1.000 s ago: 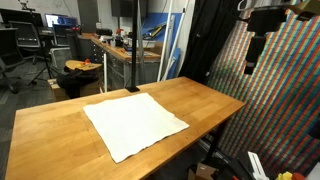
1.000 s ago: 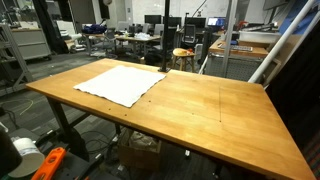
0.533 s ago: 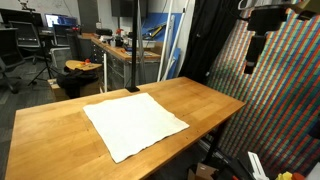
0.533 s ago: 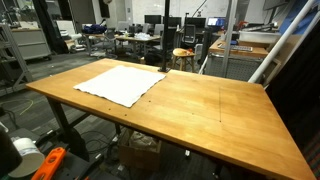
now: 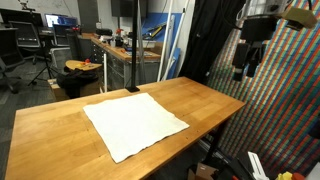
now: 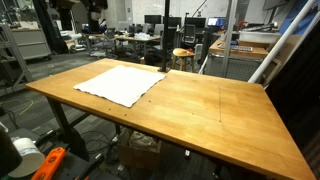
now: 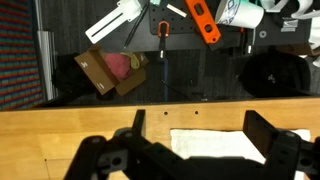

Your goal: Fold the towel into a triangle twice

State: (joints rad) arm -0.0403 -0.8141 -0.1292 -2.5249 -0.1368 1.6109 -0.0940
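A white towel (image 5: pixel 135 124) lies spread flat on the wooden table (image 5: pixel 205 100), towards one end; it shows in both exterior views (image 6: pixel 122 83). My gripper (image 5: pixel 243 68) hangs high in the air beyond the table's edge, well away from the towel and pointing down. In the wrist view its two dark fingers (image 7: pixel 200 125) stand wide apart with nothing between them, and part of the towel (image 7: pixel 215 145) and the table edge (image 7: pixel 60 135) show far below.
A stool (image 5: pixel 82 66) and a cluttered workbench (image 5: pixel 120 50) stand behind the table. A black curtain (image 5: pixel 200 40) and a coloured mesh panel (image 5: pixel 290 100) are close to the arm. A cardboard box (image 7: pixel 100 72) lies on the floor, and an orange tool (image 7: pixel 203 22) lies on a raised black surface beside the table.
My gripper has shifted slightly towards the table in an exterior view. The towel has not moved.
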